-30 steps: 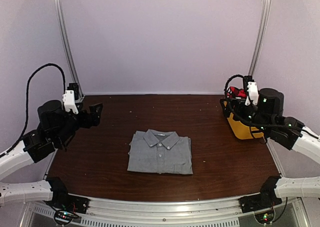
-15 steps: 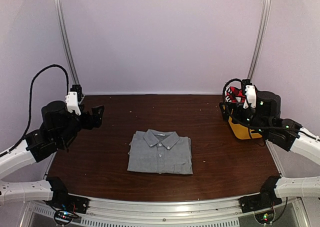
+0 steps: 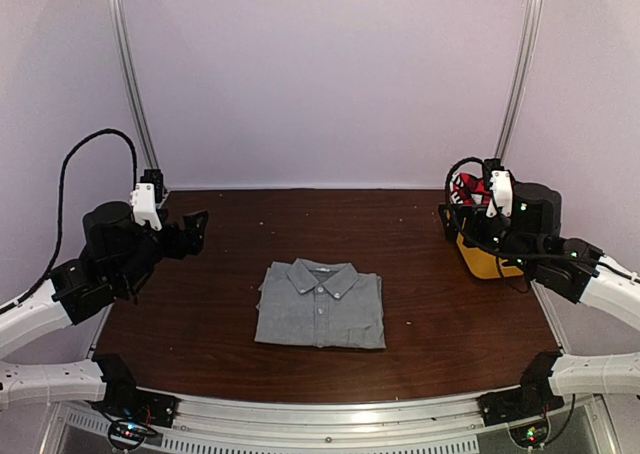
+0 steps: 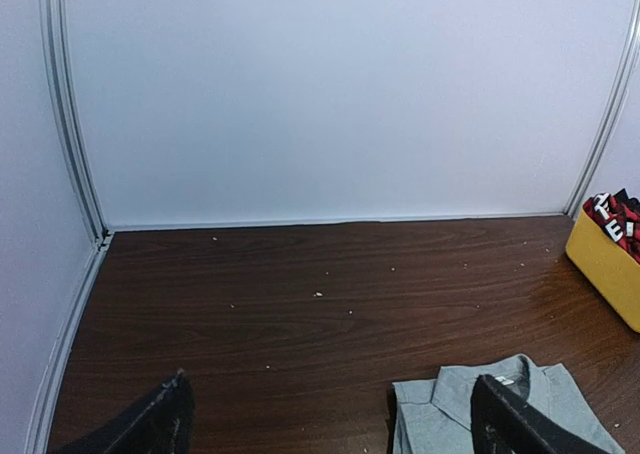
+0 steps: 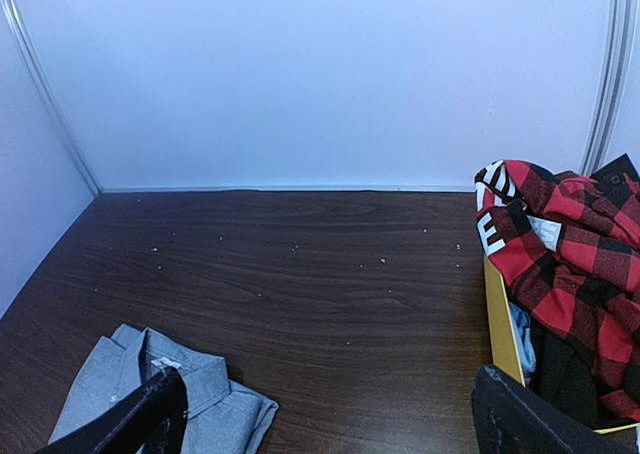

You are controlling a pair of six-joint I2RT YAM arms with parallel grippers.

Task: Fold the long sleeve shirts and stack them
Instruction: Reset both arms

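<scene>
A light-grey collared shirt lies folded flat at the middle of the dark wood table, collar toward the back; it also shows in the left wrist view and the right wrist view. A red-and-black plaid shirt is heaped in the yellow tub at the right edge. My left gripper hangs open above the table's left side, well clear of the grey shirt. My right gripper hovers open beside the tub, holding nothing. Both pairs of fingers stand wide apart in the wrist views.
White walls and metal rails close in the back and sides. Small pale crumbs dot the tabletop. The tub stands against the right wall with more dark cloth under the plaid shirt.
The left arm stayed nearly still. The right gripper shifted slightly down beside the tub. The grey shirt has not moved.
</scene>
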